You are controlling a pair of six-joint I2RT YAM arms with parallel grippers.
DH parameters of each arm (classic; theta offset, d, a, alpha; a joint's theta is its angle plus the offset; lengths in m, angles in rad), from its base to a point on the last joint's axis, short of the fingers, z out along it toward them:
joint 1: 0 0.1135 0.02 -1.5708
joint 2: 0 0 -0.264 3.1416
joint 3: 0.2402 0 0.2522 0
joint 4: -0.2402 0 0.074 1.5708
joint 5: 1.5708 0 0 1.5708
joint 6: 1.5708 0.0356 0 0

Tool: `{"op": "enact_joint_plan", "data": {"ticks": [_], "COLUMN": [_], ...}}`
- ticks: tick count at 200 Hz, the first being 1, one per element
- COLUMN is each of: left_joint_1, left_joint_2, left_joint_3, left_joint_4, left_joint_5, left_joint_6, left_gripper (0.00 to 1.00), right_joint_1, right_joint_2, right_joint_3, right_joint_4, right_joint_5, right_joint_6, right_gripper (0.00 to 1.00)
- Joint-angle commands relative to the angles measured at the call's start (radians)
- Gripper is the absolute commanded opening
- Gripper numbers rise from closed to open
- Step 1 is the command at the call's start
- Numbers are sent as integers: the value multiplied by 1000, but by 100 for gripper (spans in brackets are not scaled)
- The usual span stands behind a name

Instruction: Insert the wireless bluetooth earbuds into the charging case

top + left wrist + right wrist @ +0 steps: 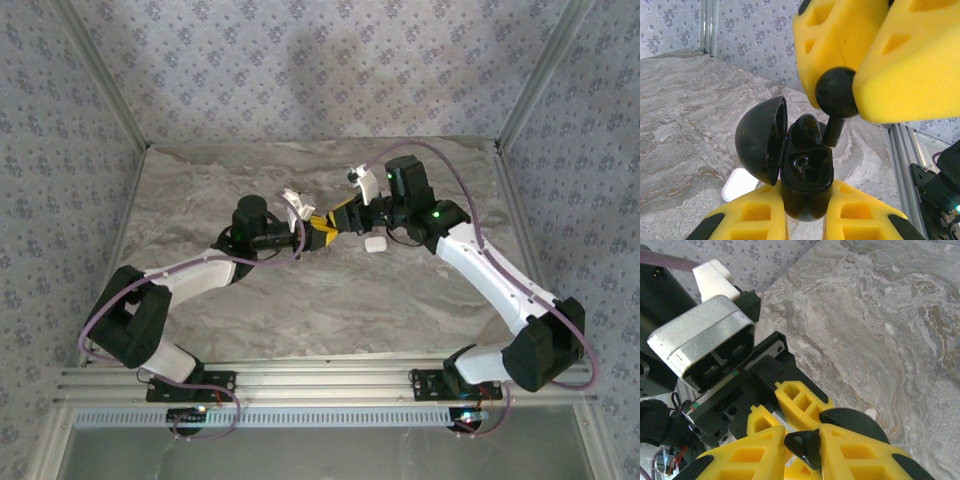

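The insertion step is in hand. The left gripper (807,212) is clamped on the open black charging case (807,170), held above the marble table (680,110). The right gripper (806,456) pinches one black earbud (836,94) just over it, stem reaching down to the case's mouth. Next, I think, the right arm must lower it straight into the socket, then let go. I count one black earbud and one black case in the grippers, and one white case (740,184) lying on the table.
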Motion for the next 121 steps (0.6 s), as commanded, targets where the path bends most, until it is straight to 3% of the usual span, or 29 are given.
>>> {"op": "enact_joint_plan", "data": {"ticks": [1, 121], "left_joint_1": [-6, -7], "left_joint_2": [-14, -26], "left_joint_3": [30, 25], "left_joint_4": [29, 33], "left_joint_5": [24, 39], "left_joint_6": [9, 4], "left_gripper": [15, 15], "right_joint_1": [9, 11], "right_joint_2": [6, 21], "right_joint_3": [34, 22], "right_joint_4": [-43, 17], "right_joint_5": [20, 22], "right_joint_6": [-37, -19], "right_gripper": [25, 24]}}
